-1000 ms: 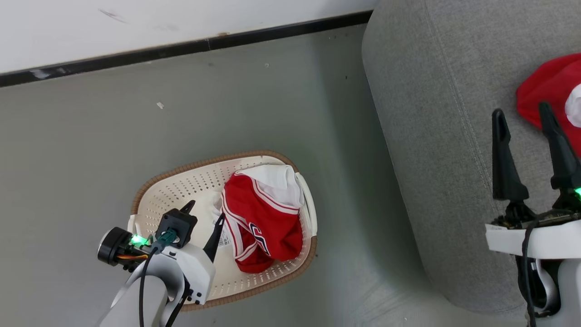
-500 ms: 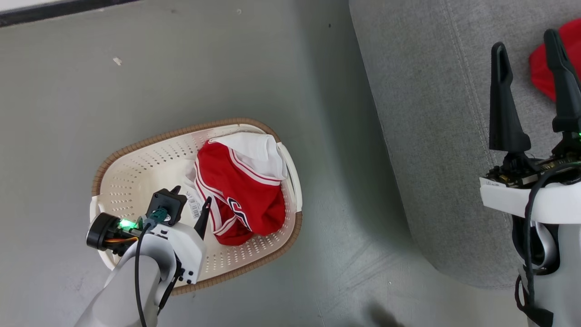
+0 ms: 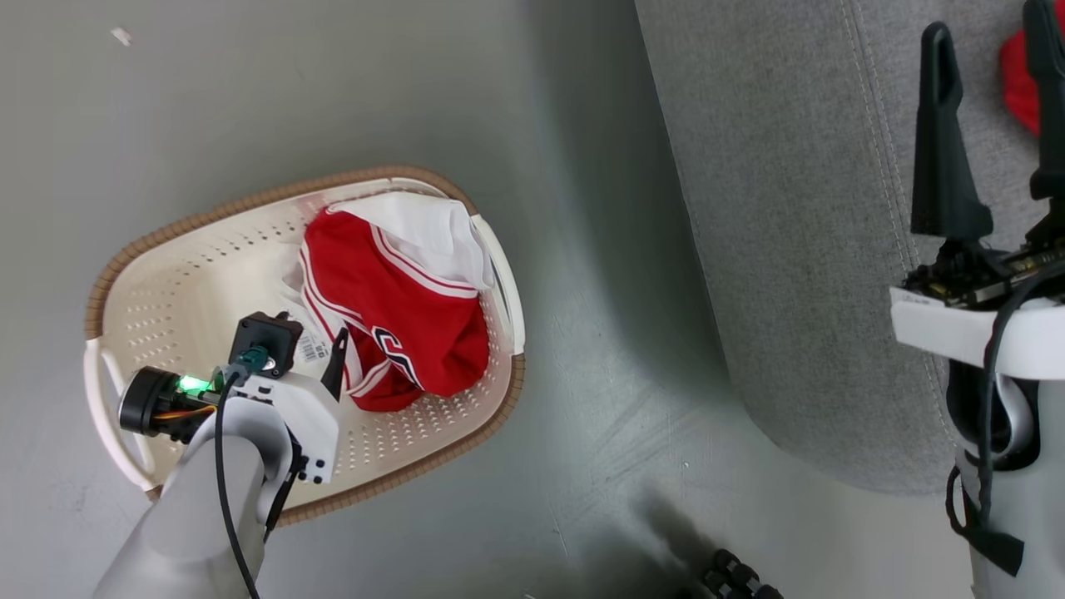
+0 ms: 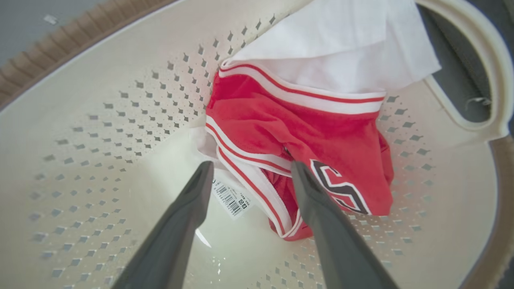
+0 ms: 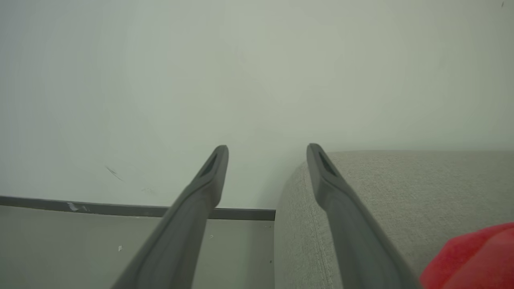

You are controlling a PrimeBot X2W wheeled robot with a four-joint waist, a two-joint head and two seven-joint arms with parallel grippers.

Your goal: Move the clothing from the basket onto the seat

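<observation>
The oval cream basket (image 3: 166, 235) with a brown rim stands on the floor at the left. Inside it lies a crumpled red jersey (image 3: 391, 291) with white trim, dark letters and a white inner side. My left gripper (image 3: 312, 334) hangs open inside the basket at the jersey's left edge. In the left wrist view its gripper (image 4: 252, 166) straddles the striped hem of the jersey (image 4: 305, 132) above the basket's perforated wall (image 4: 120, 120). My right gripper (image 3: 988, 25) is open over the grey sofa (image 3: 790, 208), beside a second red garment (image 3: 1017, 75) lying on the seat.
A barcode tag (image 4: 231, 196) sticks out from the jersey. Bare grey floor (image 3: 582, 291) separates the basket from the sofa. A dark ridged object (image 3: 736, 578) sits at the bottom edge. The right wrist view looks past the right gripper (image 5: 268, 148) at a pale wall and dark baseboard (image 5: 120, 208).
The head camera has tilted, so the basket has shifted left and up and the wall has left the picture. My left gripper stays open by the jersey's left edge.
</observation>
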